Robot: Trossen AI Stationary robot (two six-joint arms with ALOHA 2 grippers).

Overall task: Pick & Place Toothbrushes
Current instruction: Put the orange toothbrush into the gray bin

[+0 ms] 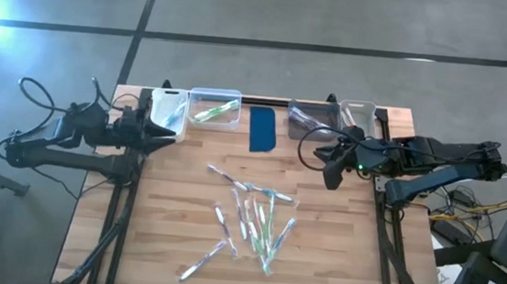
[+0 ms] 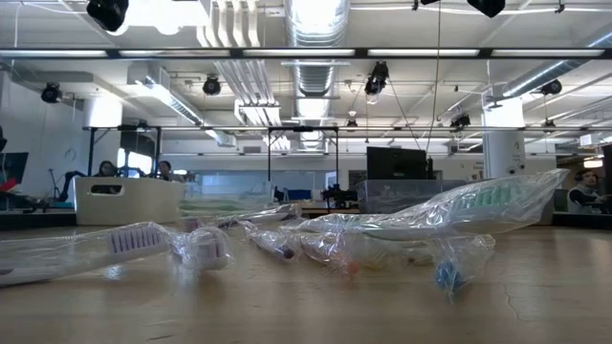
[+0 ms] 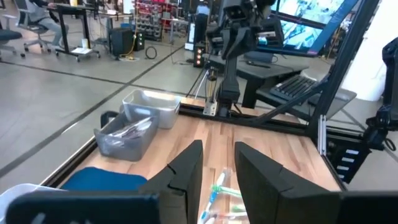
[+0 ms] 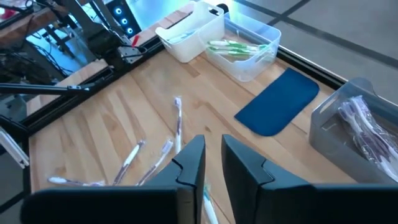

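Several wrapped toothbrushes (image 1: pixel 251 220) lie flat and scattered on the middle of the wooden table; the low view shows them close up in clear wrappers (image 2: pixel 430 215). A few green ones (image 1: pixel 216 112) lie in a clear bin at the far edge. My left gripper (image 1: pixel 173 132) hovers at the table's far left, open and empty, its fingers (image 3: pixel 186 171) pointing across the table. My right gripper (image 1: pixel 323 155) hovers at the far right, open and empty, above the table in front of the grey bin. Neither gripper shows in the low view.
Along the far edge stand a white bin (image 1: pixel 168 109), a clear bin (image 1: pixel 216 94), a dark blue pad (image 1: pixel 263 129), a grey bin (image 1: pixel 309 119) holding wrapped items, and another clear bin (image 1: pixel 358 113). Bare wood lies near the table's near edge (image 1: pixel 334 278). People sit in the room behind.
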